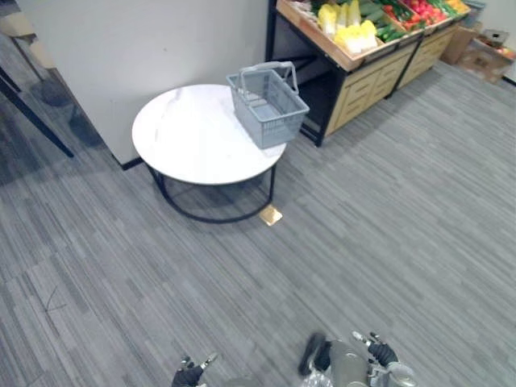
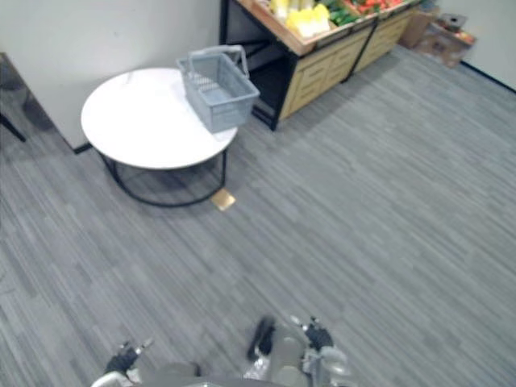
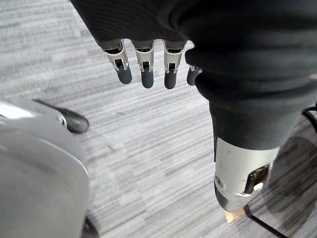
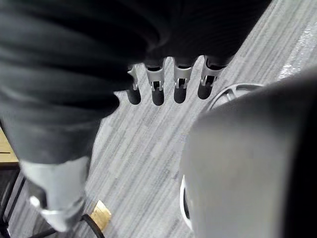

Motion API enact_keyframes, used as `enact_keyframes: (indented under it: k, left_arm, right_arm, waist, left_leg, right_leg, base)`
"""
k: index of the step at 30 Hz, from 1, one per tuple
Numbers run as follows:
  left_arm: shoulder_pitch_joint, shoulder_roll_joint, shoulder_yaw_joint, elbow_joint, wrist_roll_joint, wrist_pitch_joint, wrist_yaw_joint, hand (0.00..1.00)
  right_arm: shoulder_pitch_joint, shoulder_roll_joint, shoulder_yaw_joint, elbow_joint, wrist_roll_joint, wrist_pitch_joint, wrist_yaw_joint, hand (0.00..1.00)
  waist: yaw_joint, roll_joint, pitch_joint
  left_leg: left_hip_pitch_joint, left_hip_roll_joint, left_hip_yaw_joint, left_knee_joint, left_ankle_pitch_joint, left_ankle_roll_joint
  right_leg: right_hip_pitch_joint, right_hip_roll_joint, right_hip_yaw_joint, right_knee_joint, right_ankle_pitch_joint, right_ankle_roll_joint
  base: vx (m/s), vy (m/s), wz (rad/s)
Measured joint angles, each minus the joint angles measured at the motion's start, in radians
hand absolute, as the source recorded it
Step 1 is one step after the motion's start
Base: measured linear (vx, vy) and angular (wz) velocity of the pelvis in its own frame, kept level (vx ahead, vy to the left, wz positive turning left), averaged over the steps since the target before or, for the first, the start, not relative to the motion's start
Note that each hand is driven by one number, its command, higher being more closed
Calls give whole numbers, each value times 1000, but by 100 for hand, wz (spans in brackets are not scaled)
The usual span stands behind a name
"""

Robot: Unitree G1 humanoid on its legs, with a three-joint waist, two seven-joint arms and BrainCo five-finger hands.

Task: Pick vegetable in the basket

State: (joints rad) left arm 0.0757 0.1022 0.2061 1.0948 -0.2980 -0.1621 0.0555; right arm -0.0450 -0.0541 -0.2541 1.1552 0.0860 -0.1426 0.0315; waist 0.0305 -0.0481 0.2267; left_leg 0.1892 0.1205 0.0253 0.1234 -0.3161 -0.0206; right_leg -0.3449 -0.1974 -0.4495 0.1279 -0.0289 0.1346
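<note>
Approach step: your left robot hand (image 3: 147, 67) and right robot hand (image 4: 157, 88) hang with fingers relaxed, holding nothing. Next you need to walk to the vegetables (image 1: 353, 31) past the basket (image 1: 268, 109).

One grey basket (image 1: 270, 113), one round table (image 1: 185, 137), one produce stand (image 1: 367, 85), perhaps five yellow cabbages (image 1: 359, 34).

The basket (image 1: 268, 105) is matt grey plastic mesh. The table (image 1: 189, 133) has a smooth white top and black metal legs. The floor (image 1: 387, 226) is rough carpet.
</note>
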Motion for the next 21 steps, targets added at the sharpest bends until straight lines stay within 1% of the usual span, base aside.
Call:
enact_keyframes:
  k: [1,2,3,4,5,6,7,8,9,10,11,12,13,14,15,16,17,18,19,20,21]
  left_arm:
    - [-2,-10,11,1,1,0,0,0]
    - [3,-14,29,8,2,0,-1,0]
    - [2,-12,36,14,4,0,-1,0]
    - [-7,-21,44,21,9,0,1,0]
    - [-4,-44,53,25,13,-1,-2,0]
    - [-4,-56,58,26,15,-2,-2,0]
    - [-4,-71,66,26,18,-1,-2,0]
    - [-4,-76,65,22,19,0,-6,0]
    - [-6,-76,66,18,20,1,-8,0]
    - [-15,-72,70,13,20,0,-11,0]
    - [-20,-66,72,-2,11,-1,-14,0]
    - [-25,-60,72,-11,5,-2,-13,0]
    - [-26,-57,66,-31,5,-3,-12,0]
    - [-29,-58,65,-38,4,-4,-12,0]
    - [-38,-57,64,-44,-6,-4,-13,0]
    - [-41,-58,64,-48,-12,-4,-13,0]
    - [-40,-61,64,-54,-12,-4,-12,0]
    - [-35,-67,64,-54,-12,-3,-6,0]
    - [-34,-68,65,-54,-12,-3,-3,0]
    - [-26,-66,74,-55,-12,-3,0,0]
    - [-27,-52,75,-59,-11,-3,3,0]
  right_arm:
    - [0,5,-17,-6,1,0,0,0]
    - [2,11,-18,-14,0,0,0,0]
    - [11,16,-16,-14,-2,1,0,0]
    - [5,13,-27,-18,-3,3,1,0]
    - [5,10,-46,-17,-6,-1,2,0]
    - [5,-4,-49,-15,-8,1,2,0]
    - [4,-18,-45,-9,-9,3,2,0]
    - [1,-27,-22,-4,-9,4,1,0]
    - [-4,-32,-10,0,-10,8,-1,0]
    - [-10,-33,-6,12,-10,14,-3,0]
    - [-13,-25,-3,25,-10,24,-6,0]
    - [-11,-18,0,26,-9,30,-9,0]
    - [-13,-15,13,27,-9,30,-18,0]
    - [-17,-16,22,28,-8,30,-24,0]
    - [-26,-15,26,27,-7,30,-27,0]
    - [-32,-8,26,15,-7,28,-28,0]
    - [-28,-5,28,-5,-7,28,-28,0]
    - [-10,-5,32,-25,-7,25,-28,0]
    - [-1,-5,39,-31,-7,25,-28,0]
    - [17,6,64,-41,-7,26,-30,0]
    - [23,21,76,-42,-7,26,-30,0]
  waist:
    - [-1,2,0]
    - [-8,-4,-4]
    - [-8,-19,-13]
    - [-3,0,-18]
    - [-3,24,-26]
    - [-4,42,-34]
    - [1,72,-42]
    - [1,92,-41]
    - [-1,88,-34]
    - [1,99,-25]
    - [6,76,-6]
    - [14,69,-2]
    - [22,61,-2]
    - [30,60,-1]
    - [44,59,-1]
    - [59,55,0]
    - [59,57,-2]
    - [57,69,-9]
    - [60,69,-10]
    - [67,52,-24]
    - [62,20,-33]
  left_leg:
    - [34,24,-2,-10,-27,-17]
    - [78,41,-7,-19,-43,-28]
    - [96,43,-8,-12,-45,-29]
    - [110,84,-11,42,-42,-41]
    - [80,119,-19,160,-6,-69]
    - [44,140,-24,263,22,-73]
    - [-27,168,-44,422,97,-76]
    - [-130,184,-68,627,257,-114]
    - [-208,191,-61,763,269,-138]
    - [-268,200,-27,882,246,-131]
    - [-328,204,30,971,191,-110]
    - [-370,198,66,990,155,-102]
    - [-440,182,99,959,116,-100]
    - [-470,177,116,921,100,-101]
    - [-523,167,140,796,78,-94]
    - [-547,150,159,602,85,-79]
    - [-548,134,161,425,123,-57]
    - [-549,118,167,212,205,-36]
    - [-548,111,165,159,273,-22]
    - [-526,86,189,142,364,-8]
    - [-526,56,195,138,349,2]
  right_leg:
    - [-15,5,31,-47,2,4]
    - [-15,3,57,-36,-1,5]
    - [-11,-1,71,-26,17,-6]
    - [-21,15,79,69,100,-30]
    - [-27,38,80,162,97,-75]
    - [-25,55,74,195,63,-121]
    - [-4,79,64,209,21,-134]
    - [35,101,59,201,-8,-143]
    - [75,115,61,177,-22,-151]
    - [142,131,64,135,-27,-157]
    - [238,142,70,70,-31,-155]
    - [302,142,70,30,-35,-149]
    - [362,143,70,-18,-35,-148]
    - [386,144,71,-38,-34,-146]
    - [426,143,66,-78,-32,-141]
    - [467,135,45,-115,-38,-105]
    - [495,132,31,-142,-45,-75]
    - [525,130,21,-157,-63,-44]
    - [543,125,19,-157,-77,-25]
    - [573,100,20,-153,-100,-2]
    - [573,78,17,-151,-107,-6]
  base:
    - [669,-289,36]
    - [854,-413,42]
    - [888,-457,36]
    - [896,-532,26]
    - [727,-477,13]
    - [583,-406,-4]
    - [601,-314,-23]
    - [749,-281,-23]
    - [872,-285,-12]
    - [822,-236,-2]
    - [636,-178,5]
    - [569,-128,8]
    - [417,-70,-1]
    - [482,-32,-21]
    - [523,62,-34]
    - [511,94,-31]
    - [500,178,-10]
    - [343,181,7]
    - [489,274,14]
    - [420,213,24]
    - [515,218,20]
